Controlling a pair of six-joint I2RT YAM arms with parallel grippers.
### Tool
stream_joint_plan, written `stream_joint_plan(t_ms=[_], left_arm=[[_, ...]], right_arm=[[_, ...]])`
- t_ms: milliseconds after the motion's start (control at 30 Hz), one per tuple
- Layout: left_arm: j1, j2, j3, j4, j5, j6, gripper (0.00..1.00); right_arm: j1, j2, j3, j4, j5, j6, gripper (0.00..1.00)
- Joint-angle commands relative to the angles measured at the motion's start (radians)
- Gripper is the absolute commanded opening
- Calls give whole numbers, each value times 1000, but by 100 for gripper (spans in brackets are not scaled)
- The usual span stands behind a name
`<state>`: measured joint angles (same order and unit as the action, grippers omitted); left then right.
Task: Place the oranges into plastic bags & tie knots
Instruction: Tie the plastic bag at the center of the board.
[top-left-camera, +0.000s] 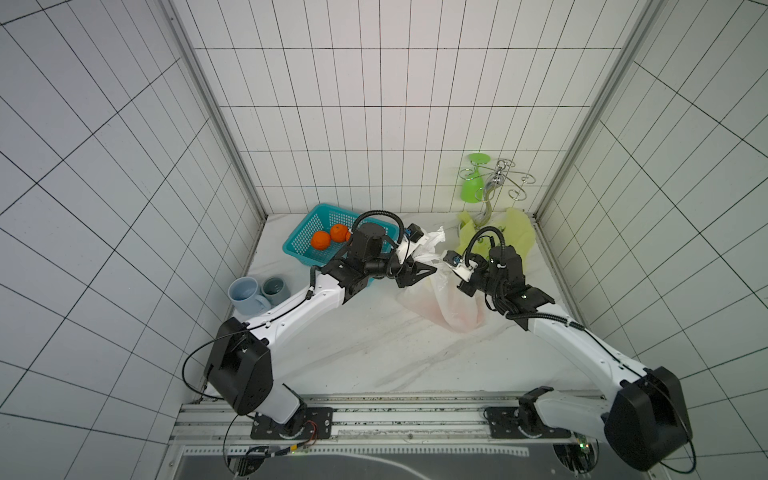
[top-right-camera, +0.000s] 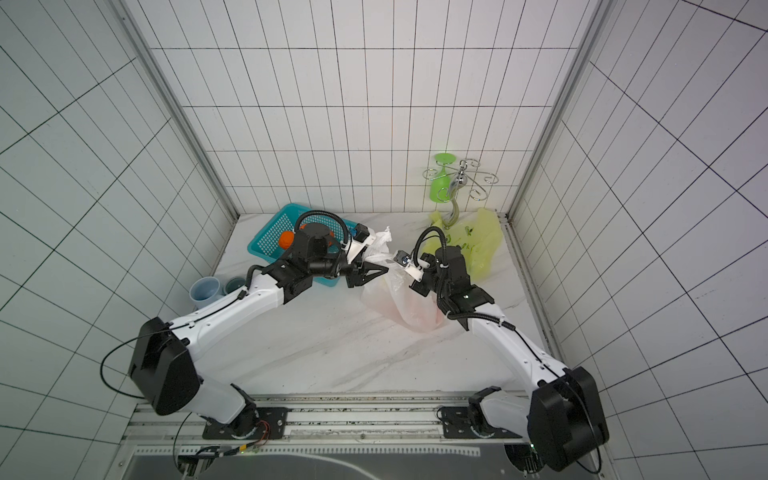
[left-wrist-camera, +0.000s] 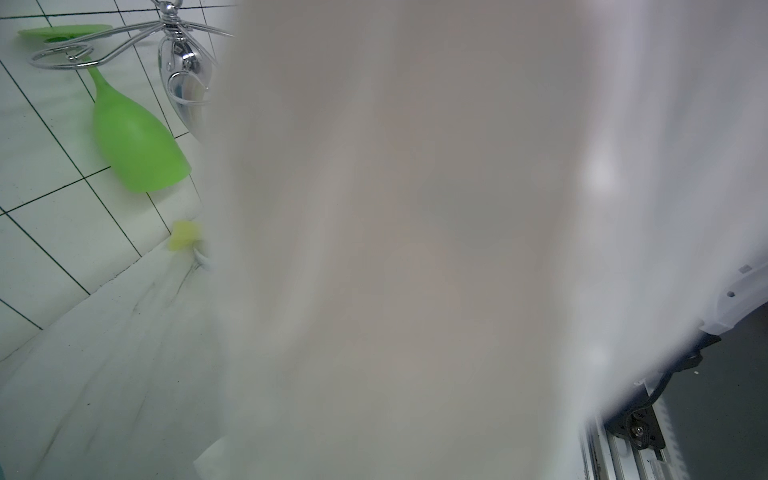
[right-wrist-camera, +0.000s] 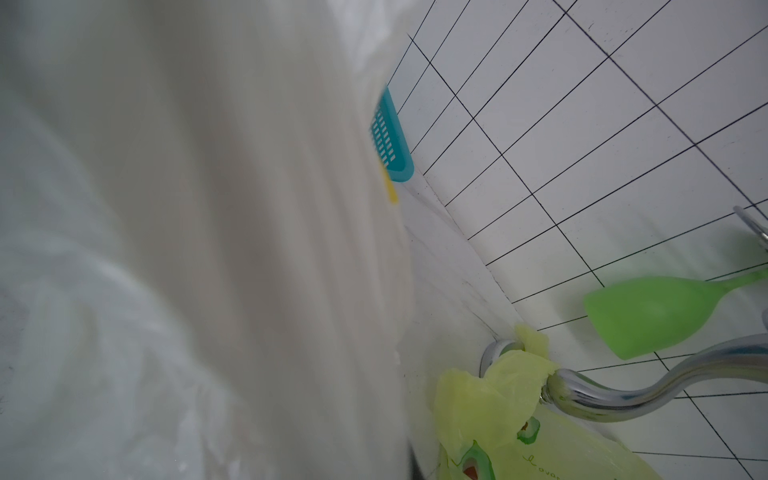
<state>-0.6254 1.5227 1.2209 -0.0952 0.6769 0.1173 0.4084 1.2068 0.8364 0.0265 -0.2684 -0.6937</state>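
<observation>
You can read only one cursive fragment, "Lova…", on the yellow-green bag (right-wrist-camera: 490, 399); the rest is cut off.

marble tabletop (top-left-camera: 353, 357) | teal basket (top-left-camera: 300, 235) back-left | two mugs (top-left-camera: 247, 293) left edge | white bag (top-left-camera: 451, 309) centre | yellow-green bag (top-left-camera: 519, 232) back-right

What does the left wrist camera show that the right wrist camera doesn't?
Only the left wrist view shows the green glass's flat foot and a black mounting bracket. Only the right wrist view shows the teal basket and the prints on the yellow-green bag. Both show the blurred white bag filling most of the frame, the green glass's bowl, the chrome rack and tiled wall.
</observation>
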Motion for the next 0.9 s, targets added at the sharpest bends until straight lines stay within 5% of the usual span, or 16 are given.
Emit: stream_joint_plan(t_ms=[0, 467, 700, 867], left_arm=[[-3, 22, -11, 67, 32, -33, 42], [11, 34, -14, 75, 73, 10, 1], [29, 33, -14, 85, 93, -6, 0], [26, 48, -18, 117, 138, -73, 0]], right_arm=[[9, -18, 14, 12, 6, -9, 0], [1, -39, 4, 12, 38, -10, 0], [-7, -49, 12, 9, 32, 27, 1], [-7, -52, 28, 18, -85, 88, 32]])
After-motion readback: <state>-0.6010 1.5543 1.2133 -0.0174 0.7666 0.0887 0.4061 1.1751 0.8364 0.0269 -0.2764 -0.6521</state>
